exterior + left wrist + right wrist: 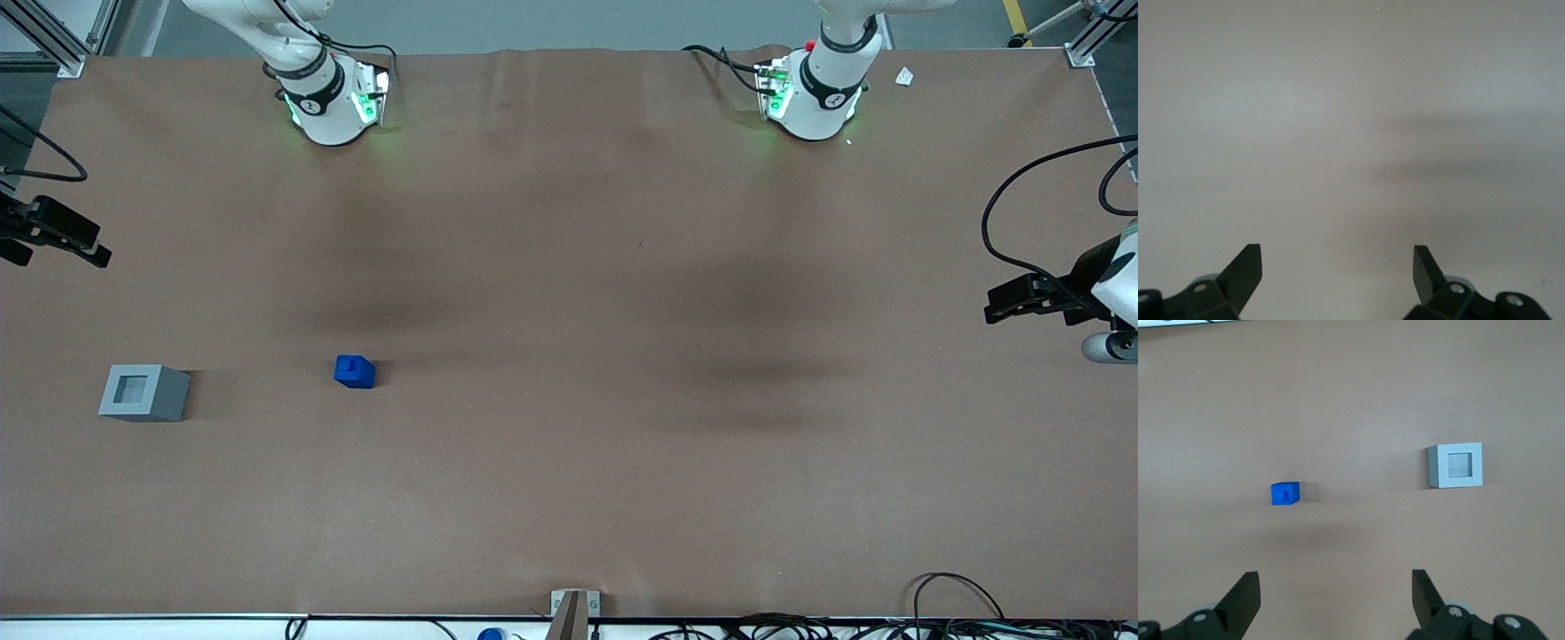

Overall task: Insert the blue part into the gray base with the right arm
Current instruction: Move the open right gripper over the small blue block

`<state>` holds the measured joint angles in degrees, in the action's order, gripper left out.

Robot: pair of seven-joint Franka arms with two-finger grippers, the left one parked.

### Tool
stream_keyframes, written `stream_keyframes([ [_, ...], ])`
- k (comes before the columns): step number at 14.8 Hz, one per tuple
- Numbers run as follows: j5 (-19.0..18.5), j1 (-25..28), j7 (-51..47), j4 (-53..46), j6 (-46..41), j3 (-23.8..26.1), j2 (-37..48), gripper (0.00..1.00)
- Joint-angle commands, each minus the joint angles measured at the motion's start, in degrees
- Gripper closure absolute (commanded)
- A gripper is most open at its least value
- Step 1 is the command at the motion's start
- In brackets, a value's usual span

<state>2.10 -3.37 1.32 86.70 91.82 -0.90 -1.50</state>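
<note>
The blue part (355, 371) sits on the brown tabletop (569, 462), stud up, with nothing touching it. The gray base (143, 392) stands on the same tabletop, well apart from the blue part and closer to the working arm's end; its square recess faces up and holds nothing. The 2 pieces lie at roughly the same distance from the front camera, the base only slightly nearer to it.

The right arm's gripper (55, 238) hangs at the edge of the front view, farther from that camera than both pieces and away from either. In the right wrist view its 2 black fingers (1243, 600) stand wide apart with only bare tabletop between them — nothing is held. That same view shows the blue part (1285, 493) and the gray base (1456, 465) ahead of the gripper (1335, 593), each casting a faint shadow on the tabletop.
</note>
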Motion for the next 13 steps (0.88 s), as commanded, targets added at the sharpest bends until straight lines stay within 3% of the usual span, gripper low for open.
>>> stream_keyframes([
  [1,-0.25,0.11,-0.88,-0.65,-0.85,0.72,-0.17,0.0],
  [6,-0.86,0.99,-2.29,-0.74,-0.68,0.55,-0.26,0.0],
  [8,-4.1,2.56,-2.63,-0.22,-0.85,0.81,-0.35,0.0],
  [13,-3.59,4.86,-5.44,0.67,-0.24,0.81,-0.96,0.0],
])
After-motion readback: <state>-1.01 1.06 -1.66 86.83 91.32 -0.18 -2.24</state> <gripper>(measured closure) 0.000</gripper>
